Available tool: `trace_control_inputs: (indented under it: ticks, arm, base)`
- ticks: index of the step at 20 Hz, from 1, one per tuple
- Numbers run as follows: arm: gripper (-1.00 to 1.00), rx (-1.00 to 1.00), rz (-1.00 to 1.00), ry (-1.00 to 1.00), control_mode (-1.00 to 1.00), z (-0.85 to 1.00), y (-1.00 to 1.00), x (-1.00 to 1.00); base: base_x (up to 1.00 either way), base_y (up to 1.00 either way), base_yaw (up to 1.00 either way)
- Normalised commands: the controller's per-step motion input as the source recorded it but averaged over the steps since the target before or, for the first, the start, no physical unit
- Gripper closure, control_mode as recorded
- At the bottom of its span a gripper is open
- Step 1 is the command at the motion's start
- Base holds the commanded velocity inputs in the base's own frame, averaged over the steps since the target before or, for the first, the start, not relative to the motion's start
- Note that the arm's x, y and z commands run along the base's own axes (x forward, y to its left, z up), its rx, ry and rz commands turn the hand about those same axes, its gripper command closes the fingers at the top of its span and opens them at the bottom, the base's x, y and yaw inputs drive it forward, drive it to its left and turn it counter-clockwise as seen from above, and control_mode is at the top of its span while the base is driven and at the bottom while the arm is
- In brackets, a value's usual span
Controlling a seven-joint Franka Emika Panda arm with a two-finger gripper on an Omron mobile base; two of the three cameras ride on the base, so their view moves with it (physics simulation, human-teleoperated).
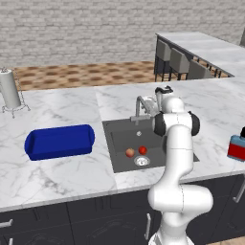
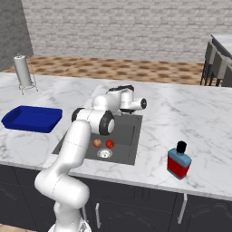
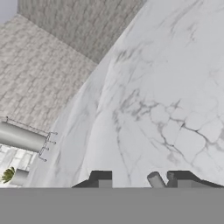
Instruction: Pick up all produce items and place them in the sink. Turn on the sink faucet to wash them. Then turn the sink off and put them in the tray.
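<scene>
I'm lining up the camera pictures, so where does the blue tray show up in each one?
Left base view: the blue tray lies on the counter at centre left, left of the sink.
Right base view: it sits at the far left edge, again left of the sink.
Hand view: not in this picture.
Shared landmark: the white cylinder on a wire stand, behind the tray.

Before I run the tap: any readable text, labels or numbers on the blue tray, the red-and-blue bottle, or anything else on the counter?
None readable.
Blue tray: plain, no marking.
Red-and-blue bottle: no label can be made out.
White roll on its wire stand: blank.
Faucet and sink: no signs.
</scene>
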Motion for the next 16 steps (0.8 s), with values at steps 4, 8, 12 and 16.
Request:
trace_control_inputs:
  ticks: [4, 8, 12, 16]
  arm:
    - [-1.0, 0.0, 0.0, 0.0, -1.0, 0.63, -0.09, 0.13]
    - [-1.0, 0.0, 0.0, 0.0, -1.0, 0.61, -0.36, 0.15]
    - [-1.0, 0.0, 0.0, 0.0, -1.0, 0.55, -0.51, 0.05]
    - [-1.0, -0.06, 0.0, 0.0, -1.0, 0.54, -0.45, -0.03]
  base:
    - [0.0, 0.0, 0.0]
    - [0.0, 0.0, 0.0]
    - [0.0, 0.0, 0.0]
    - [0.0, 0.0, 0.0]
